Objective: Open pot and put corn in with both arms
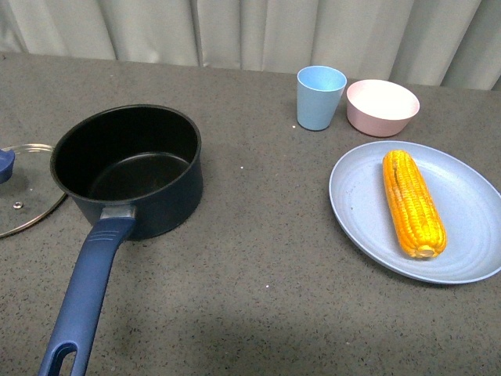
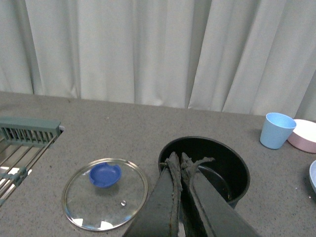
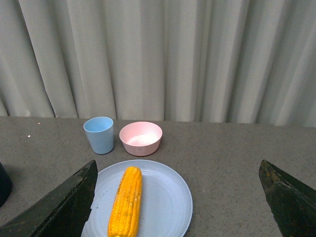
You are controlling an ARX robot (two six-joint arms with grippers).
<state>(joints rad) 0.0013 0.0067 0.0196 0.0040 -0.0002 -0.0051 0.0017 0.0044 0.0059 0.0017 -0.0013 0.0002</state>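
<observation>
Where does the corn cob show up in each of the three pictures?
Front view: corn lies on the blue plate, right of the pot.
Left wrist view: not in it.
Right wrist view: corn on the plate, nearer the camera than the pale blue cup.
Shared landmark: that cup, seen in all three.

pot: dark wall with a slight sheen, smooth black coated inside, metal collar at the handle. lid: clear glossy glass, metal rim. table: matt grey, speckled, fine grain. plate, cup, bowl: matt, plastic-looking. corn: bumpy, slight sheen. curtain: cloth.
</observation>
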